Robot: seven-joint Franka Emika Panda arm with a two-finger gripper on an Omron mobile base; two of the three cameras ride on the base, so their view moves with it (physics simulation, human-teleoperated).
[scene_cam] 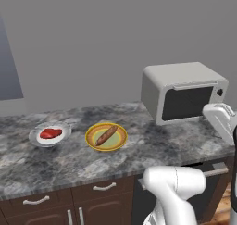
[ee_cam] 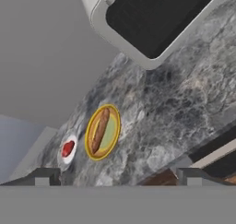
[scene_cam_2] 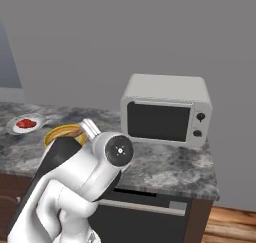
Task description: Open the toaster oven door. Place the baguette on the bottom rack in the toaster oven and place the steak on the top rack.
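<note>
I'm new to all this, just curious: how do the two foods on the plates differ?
The baguette is long, slender and golden-brown; the steak is a small, flat, bright red chunk. The baguette lies on a yellow-rimmed green plate, the steak on a white plate farther from the toaster oven. Both sit untouched on the counter.

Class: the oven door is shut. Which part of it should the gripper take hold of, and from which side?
Grip the bar handle along the door's top edge, coming from the front. It stands off the panel, so the open gripper's fingers can probably close over it and pull down.
</note>
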